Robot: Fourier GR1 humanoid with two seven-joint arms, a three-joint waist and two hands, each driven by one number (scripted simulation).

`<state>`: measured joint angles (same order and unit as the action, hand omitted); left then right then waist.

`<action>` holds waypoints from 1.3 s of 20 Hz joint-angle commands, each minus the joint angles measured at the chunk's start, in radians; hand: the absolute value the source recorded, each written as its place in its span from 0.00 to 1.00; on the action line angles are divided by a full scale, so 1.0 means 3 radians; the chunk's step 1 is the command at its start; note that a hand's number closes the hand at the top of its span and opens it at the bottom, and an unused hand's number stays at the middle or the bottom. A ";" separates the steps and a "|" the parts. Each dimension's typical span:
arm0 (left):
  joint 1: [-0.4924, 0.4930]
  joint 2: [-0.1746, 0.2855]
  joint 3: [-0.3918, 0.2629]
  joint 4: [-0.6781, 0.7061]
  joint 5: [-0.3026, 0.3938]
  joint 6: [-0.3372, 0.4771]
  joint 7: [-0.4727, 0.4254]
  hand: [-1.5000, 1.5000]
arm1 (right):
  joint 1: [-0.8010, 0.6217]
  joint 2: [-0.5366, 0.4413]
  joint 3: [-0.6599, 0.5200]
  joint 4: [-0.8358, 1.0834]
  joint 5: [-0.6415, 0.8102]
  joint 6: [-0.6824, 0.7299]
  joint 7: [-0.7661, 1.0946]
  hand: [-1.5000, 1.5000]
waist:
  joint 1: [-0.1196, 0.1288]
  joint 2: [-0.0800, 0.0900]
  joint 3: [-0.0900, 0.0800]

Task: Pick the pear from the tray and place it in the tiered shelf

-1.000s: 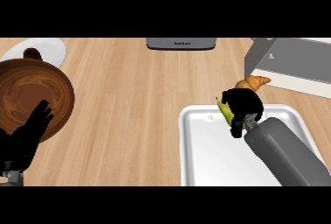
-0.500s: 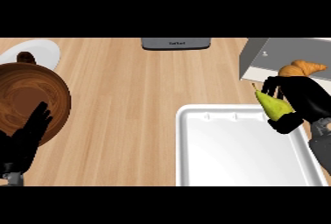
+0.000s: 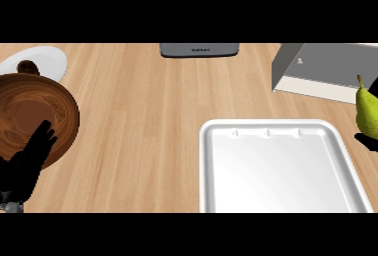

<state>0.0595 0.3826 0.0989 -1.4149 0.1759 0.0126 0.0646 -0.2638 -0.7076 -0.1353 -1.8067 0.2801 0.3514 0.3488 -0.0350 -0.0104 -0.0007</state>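
Where right hand [image 3: 368, 141] meets view's edge, pear [image 3: 367, 111] upright just above — grip unclear.

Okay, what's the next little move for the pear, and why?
Probably carry the pear forward toward the tiered shelf. It is already off the tray, at the view's right edge just in front of the shelf, with the right hand showing beneath it.

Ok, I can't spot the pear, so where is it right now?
In the head view the pear shows upright at the far right edge, between the far right corner of the white tray and the grey shelf.
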 commanded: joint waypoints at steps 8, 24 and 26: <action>0.0204 -0.0071 -0.0011 -0.0299 -0.0018 -0.0082 0.0066 0.50 | -0.0147 -0.0368 -0.1336 -0.0636 -0.1330 0.0454 0.0918 1.00 | 0.0106 0.0018 0.0002; -0.0116 -0.0133 0.0094 0.0211 -0.0194 -0.0192 -0.0182 0.50 | -0.1077 -0.1243 -0.1037 0.0505 -0.0726 0.0373 0.0687 1.00 | 0.0160 0.0042 0.0000; -0.0075 -0.0151 0.0050 -0.0060 -0.0190 -0.0156 0.0032 0.50 | -0.1328 -0.1392 -0.0928 0.0659 -0.0771 0.0427 0.0848 1.00 | 0.0173 0.0039 0.0000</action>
<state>0.0074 0.3449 0.1143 -1.3918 0.1280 -0.0345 0.0656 -0.5882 -1.0722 -0.4495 -1.6998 0.0325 0.4617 0.6149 0.0147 0.0021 -0.0009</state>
